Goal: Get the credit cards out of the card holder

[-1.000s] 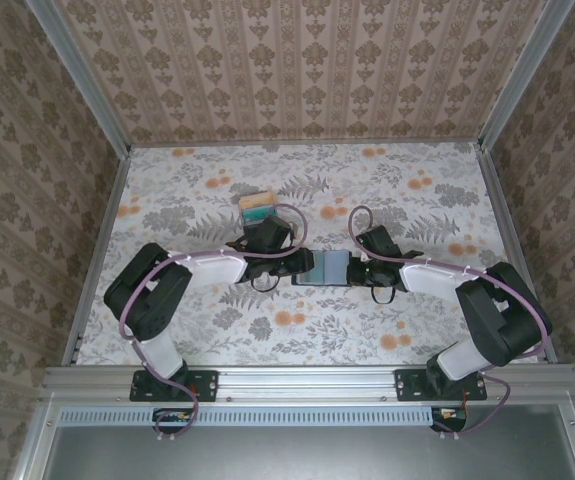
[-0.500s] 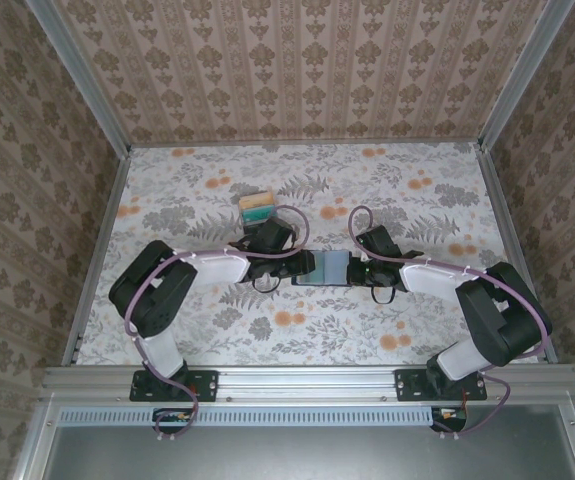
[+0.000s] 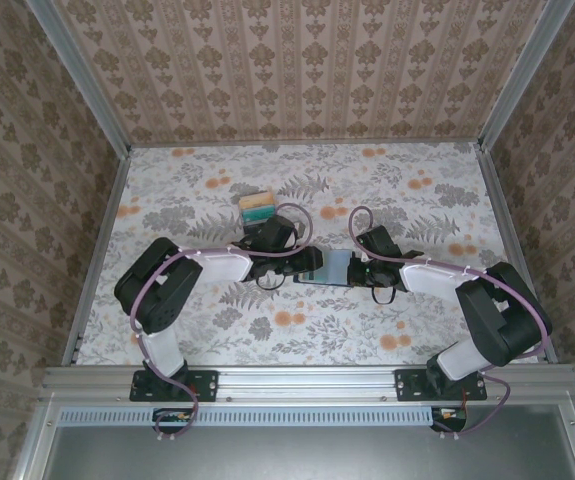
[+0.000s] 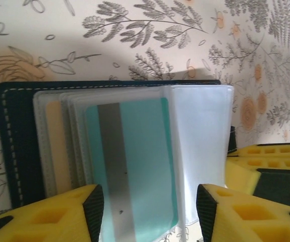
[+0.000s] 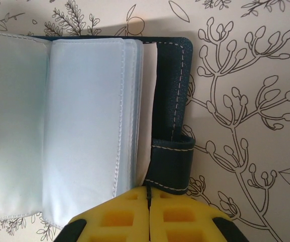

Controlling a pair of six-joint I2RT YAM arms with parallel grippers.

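The dark navy card holder [image 3: 334, 268] lies open on the table between both grippers. In the left wrist view its navy cover [image 4: 13, 151] frames clear sleeves. A teal card [image 4: 145, 166] with a grey stripe sits in the top sleeve, and a tan card [image 4: 59, 146] shows in a sleeve behind it. My left gripper [image 4: 150, 214] is open, its fingers straddling the teal card's near end. My right gripper [image 5: 149, 204] is shut, its tips at the holder's near edge beside the navy strap [image 5: 171, 161]. Empty clear sleeves [image 5: 84, 126] lie on that side.
A small slotted rack [image 3: 259, 207] with yellow and teal cards stands on the floral tablecloth behind the left gripper [image 3: 305, 266]. The right gripper [image 3: 359, 270] has its yellow fingers [image 4: 266, 156] at the right edge of the left wrist view. Patterned walls enclose the table.
The left arm has shifted slightly right, bringing its gripper closer over the holder's left half. The right arm and the holder have stayed put.
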